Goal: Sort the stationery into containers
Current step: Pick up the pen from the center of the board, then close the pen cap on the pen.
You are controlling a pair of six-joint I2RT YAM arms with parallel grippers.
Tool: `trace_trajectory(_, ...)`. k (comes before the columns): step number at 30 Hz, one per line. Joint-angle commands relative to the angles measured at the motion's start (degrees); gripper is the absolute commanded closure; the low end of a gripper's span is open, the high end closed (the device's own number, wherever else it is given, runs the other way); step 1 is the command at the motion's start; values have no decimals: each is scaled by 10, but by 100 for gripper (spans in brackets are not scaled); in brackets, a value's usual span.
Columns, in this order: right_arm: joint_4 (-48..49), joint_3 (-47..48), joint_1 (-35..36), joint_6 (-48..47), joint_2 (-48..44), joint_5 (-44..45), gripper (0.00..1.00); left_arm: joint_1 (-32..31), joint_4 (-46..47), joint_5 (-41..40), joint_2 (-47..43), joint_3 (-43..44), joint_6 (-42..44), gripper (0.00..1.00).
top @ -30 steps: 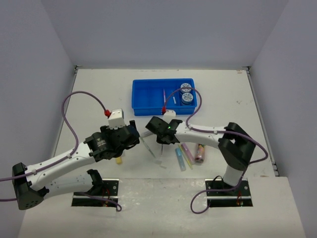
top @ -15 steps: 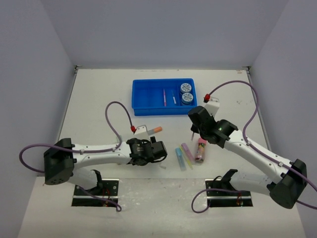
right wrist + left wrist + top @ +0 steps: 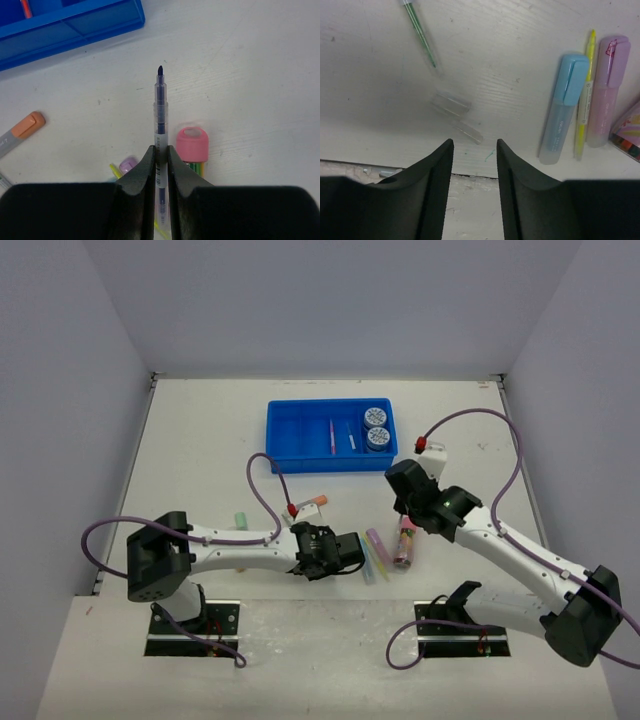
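From above, a white worktop (image 3: 200, 440) sits inside pale walls (image 3: 300, 300). The blue tray (image 3: 300, 432) lies at the middle of the far edge, with two patterned discs (image 3: 376, 428) in its right-hand compartment. The far corners and the area left of the tray are bare. An orange marker (image 3: 316, 501) and a green marker (image 3: 241, 519) lie left of centre. The left gripper (image 3: 352, 552) is low by the near edge. The right gripper (image 3: 401, 512) hangs between the tray and a pink tube (image 3: 404, 545).

On the left wrist, the fingers stand apart with nothing between them, over the worktop's near edge. Just ahead lies a clear cap (image 3: 451, 104), and beyond it a green pen (image 3: 420, 32). To the right, a blue marker (image 3: 563, 107), yellow pen (image 3: 585, 100) and purple marker (image 3: 607, 90) lie side by side.

On the right wrist, the fingers clamp a dark pen (image 3: 160, 105), its tip towards the tray's near wall, with bare worktop around it.
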Motion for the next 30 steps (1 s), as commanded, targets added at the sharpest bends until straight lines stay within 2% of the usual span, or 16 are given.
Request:
trace_trajectory(1, 15, -2, -3, -12, -30, 12, 100, -2, 11, 19, 6, -2, -36, 66)
trace_trajectory(22, 42, -30, -4, -32, -82, -4, 100, -1, 39, 65, 84, -4, -22, 66)
trace_trajectory(28, 45, -33, -4, -33, -94, -4, 100, -2, 50, 87, 76, -25, -17, 80)
trace_trajectory(30, 47, -33, -4, -32, -95, -6, 100, -2, 56, 93, 74, -32, -15, 82)
